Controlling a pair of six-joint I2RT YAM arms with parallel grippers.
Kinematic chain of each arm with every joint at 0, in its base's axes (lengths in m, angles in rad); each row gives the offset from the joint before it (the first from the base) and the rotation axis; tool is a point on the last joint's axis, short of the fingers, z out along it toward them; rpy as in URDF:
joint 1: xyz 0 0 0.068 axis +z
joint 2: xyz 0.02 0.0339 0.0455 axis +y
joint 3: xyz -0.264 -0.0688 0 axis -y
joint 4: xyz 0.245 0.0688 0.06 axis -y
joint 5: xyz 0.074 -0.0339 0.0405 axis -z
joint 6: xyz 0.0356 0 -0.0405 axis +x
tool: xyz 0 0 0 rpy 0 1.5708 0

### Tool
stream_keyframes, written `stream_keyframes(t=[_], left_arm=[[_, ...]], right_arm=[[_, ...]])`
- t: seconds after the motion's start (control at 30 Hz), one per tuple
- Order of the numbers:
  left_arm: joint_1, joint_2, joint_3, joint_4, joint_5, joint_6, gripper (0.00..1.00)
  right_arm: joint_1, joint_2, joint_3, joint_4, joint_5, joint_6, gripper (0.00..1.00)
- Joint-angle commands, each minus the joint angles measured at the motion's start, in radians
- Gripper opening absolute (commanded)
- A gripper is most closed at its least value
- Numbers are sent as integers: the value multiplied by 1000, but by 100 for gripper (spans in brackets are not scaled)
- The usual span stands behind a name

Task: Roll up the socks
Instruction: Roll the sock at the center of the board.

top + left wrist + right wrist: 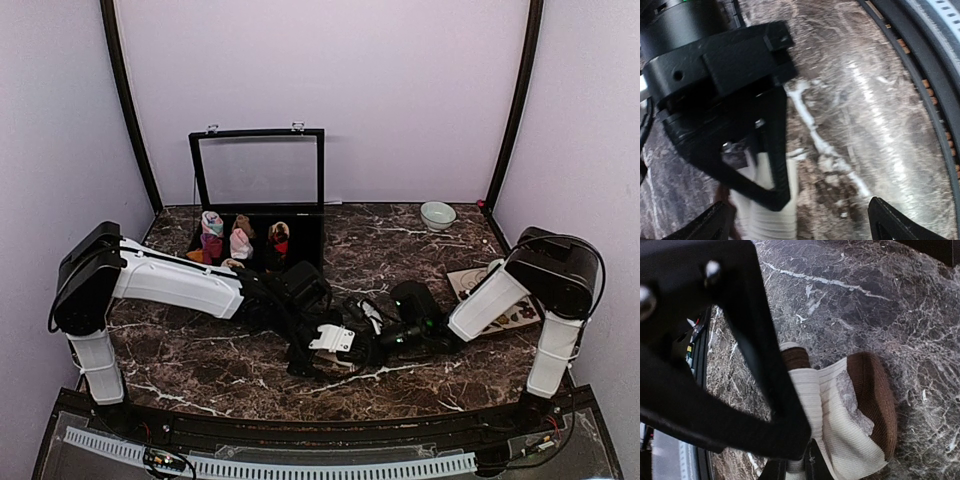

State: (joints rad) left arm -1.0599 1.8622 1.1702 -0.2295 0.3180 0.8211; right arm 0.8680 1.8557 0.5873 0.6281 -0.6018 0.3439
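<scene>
While the right pincer (799,467) is clenched on the cream sock (840,415), pinching fabric at its rolled end, the left pincer (802,222) hangs fully released close by. It has nothing btwn its fingers and looks onto the right one.

Sock sits on the counter (400,250), center, toward the front edge, where both arms meet.

Progress, as a judgement: roll is begun, not finished. One end is wound into a short tube w/ a brown end showing. Rest of the cream body and the brown toe lie flat, unrolled. So approx. partway thru the first pair.

Black argyle pair: can't make it out in any view, too dark around the arms. No call on it; prob. not yet done.

Left to do: wind the cream pair to the toe, secure it, then do the 2nd pair.

Box (305,240) at the back, lid up, holds several rolled bundles. Bowl (437,214) sits well apart, back right.
</scene>
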Motion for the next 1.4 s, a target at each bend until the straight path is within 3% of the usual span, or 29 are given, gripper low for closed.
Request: stream_keyframes(t=[0.0, 0.4, 0.77, 0.97, 1.0, 1.1, 1.37], left_arm=[[5, 8, -41, 68, -121, 78, 99], [5, 69, -110, 230, -289, 108, 99], [6, 46, -114, 178, -289, 80, 99], [6, 67, -54, 42, -271, 30, 98], [6, 68, -56, 32, -262, 33, 97], [6, 77, -49, -22, -228, 26, 80], [3, 101, -52, -55, -169, -2, 46]], right_arm=[[-27, 95, -31, -280, -16, 89, 0], [-43, 170, -5, -258, -120, 181, 0], [-75, 176, -30, -208, -137, 247, 0], [-80, 184, -26, -205, -136, 247, 0], [-80, 182, -27, -205, -134, 246, 0], [-82, 180, -34, -199, -132, 245, 0], [-91, 182, -46, -175, -130, 257, 0]])
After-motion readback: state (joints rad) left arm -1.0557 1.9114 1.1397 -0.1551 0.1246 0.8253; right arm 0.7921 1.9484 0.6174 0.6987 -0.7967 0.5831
